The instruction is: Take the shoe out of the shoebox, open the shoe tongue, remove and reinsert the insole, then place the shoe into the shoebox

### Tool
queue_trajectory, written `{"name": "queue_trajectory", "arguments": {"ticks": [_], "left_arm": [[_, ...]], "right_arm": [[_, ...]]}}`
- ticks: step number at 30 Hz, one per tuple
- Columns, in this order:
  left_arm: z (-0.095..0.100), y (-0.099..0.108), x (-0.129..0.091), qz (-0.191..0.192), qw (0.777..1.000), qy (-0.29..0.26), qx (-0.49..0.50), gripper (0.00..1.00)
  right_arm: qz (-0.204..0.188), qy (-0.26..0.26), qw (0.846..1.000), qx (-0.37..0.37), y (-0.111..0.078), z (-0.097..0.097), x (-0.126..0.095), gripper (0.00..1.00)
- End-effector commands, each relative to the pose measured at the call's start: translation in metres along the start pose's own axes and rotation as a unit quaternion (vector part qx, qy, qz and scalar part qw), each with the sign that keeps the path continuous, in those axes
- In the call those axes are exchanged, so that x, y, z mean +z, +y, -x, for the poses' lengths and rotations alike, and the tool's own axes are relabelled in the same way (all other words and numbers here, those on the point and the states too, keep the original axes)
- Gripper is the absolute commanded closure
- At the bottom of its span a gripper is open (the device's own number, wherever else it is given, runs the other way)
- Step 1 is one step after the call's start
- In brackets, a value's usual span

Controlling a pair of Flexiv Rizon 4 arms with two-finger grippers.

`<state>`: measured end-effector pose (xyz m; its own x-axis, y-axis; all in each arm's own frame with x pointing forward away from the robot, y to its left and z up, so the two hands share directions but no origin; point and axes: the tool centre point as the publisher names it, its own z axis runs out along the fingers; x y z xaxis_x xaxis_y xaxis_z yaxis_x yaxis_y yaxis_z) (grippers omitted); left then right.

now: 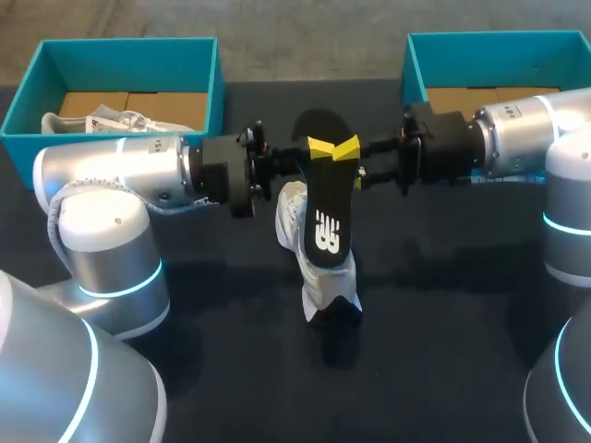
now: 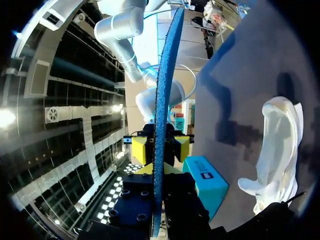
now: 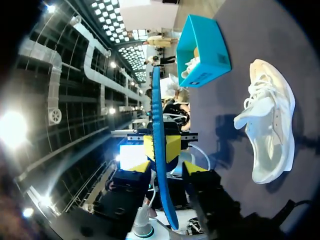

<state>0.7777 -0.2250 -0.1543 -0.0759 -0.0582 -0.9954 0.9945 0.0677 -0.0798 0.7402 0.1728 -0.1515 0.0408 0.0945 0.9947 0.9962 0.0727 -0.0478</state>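
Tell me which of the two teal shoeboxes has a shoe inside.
The left shoebox: a white shoe lies against its near wall. The right shoebox shows only its brown floor.

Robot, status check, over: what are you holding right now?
Left tool and right tool both shut on insole, held off the table. Shoe lies on table beneath. Nothing in the way.

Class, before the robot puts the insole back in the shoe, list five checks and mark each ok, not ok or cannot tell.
1. Left gripper shut on the insole: ok.
2. Right gripper shut on it too: ok.
3. Insole fully clear of the shoe: ok.
4. Shoe standing upright on the table: not ok, it appears to lie on its side.
5. Shoe opened wide enough: cannot tell.
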Motion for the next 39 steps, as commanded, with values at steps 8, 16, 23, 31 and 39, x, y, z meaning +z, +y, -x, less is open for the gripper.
{"name": "queue_trajectory", "arguments": {"ticks": [8,16,23,31,39], "left_arm": [[-0.005,-0.008,-0.009,-0.019,0.996,0.007,-0.081,1.0],[-0.008,-0.024,-0.014,-0.022,0.989,0.016,-0.144,1.0],[-0.01,-0.04,-0.017,-0.022,0.978,0.018,-0.208,1.0],[-0.013,-0.052,-0.022,-0.018,0.961,0.006,-0.275,1.0],[-0.015,-0.055,-0.025,-0.027,0.95,0.002,-0.31,1.0]], "right_arm": [[0.033,-0.018,0.999,0.009,-0.006,0.006,-0.029,0.0],[0.05,-0.042,0.998,0.017,-0.007,0.016,-0.048,0.0],[0.058,-0.062,0.996,-0.029,-0.01,0.019,-0.057,0.0],[0.049,-0.078,0.987,-0.131,-0.013,0.021,-0.058,0.0],[0.03,-0.111,0.967,-0.229,-0.015,0.022,-0.054,0.0]]}}
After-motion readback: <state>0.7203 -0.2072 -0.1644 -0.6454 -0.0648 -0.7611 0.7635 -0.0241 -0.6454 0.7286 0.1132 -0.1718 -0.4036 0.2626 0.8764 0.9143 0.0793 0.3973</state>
